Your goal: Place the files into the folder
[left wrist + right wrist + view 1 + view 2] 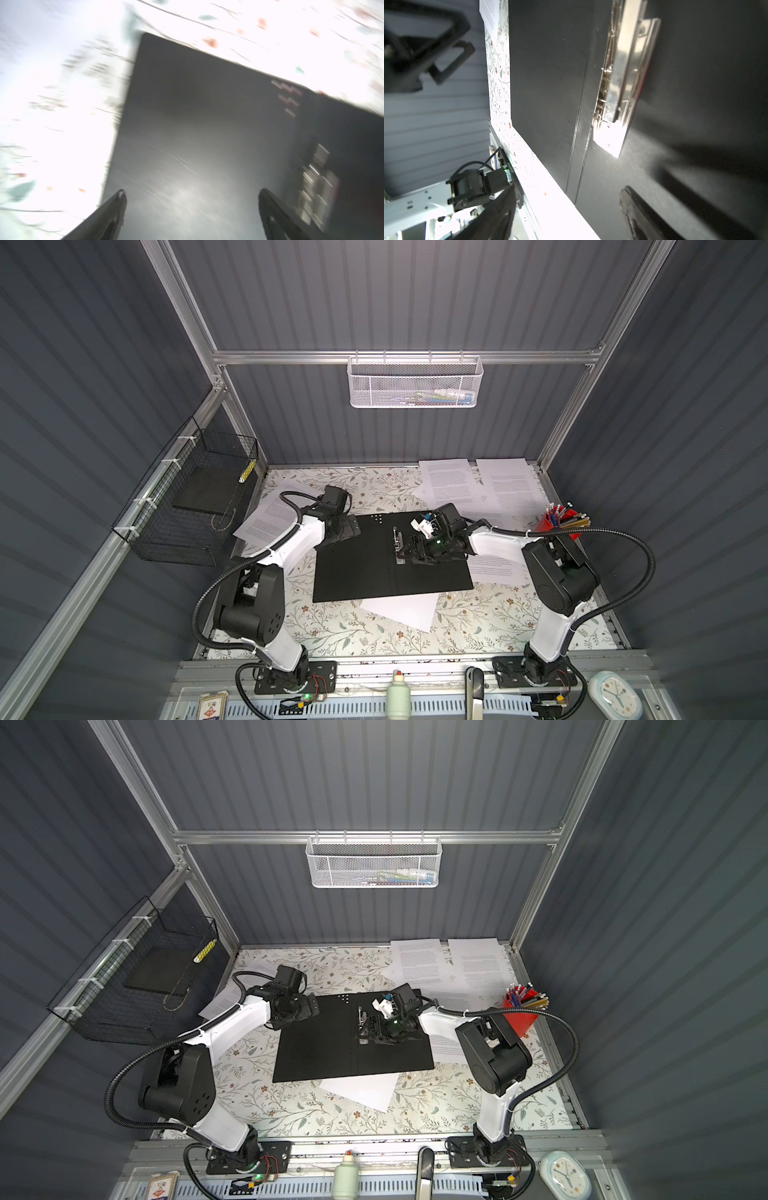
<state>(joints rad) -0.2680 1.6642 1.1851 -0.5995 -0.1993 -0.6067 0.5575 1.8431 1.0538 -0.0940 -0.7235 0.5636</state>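
Floral-printed tabletop (374,635) covers the floor of a grey ribbed booth. At its middle lies the flat folder (357,568), spread open with its black inside up and nothing filed in it. Its shiny metal spine clip (623,83) runs lengthwise along the fold, from about the folder's middle toward its far edge.

The right gripper (569,189) hangs just over that clip, jaws parted and empty. The left gripper (191,193) hovers above the folder's left leaf near its far corner, jaws spread wide and holding nothing.

Loose white paper sheets (453,483) lie round the folder. A printed pair sits beyond its far right corner, one sheet (270,518) just off its left edge under the left arm, and one sheet (494,568) off its right edge. Another sheet (403,612) pokes out from under its near edge.

To my eye the left-edge sheet is the left gripper's nearest pick, and the right gripper is better placed to mind the clip.
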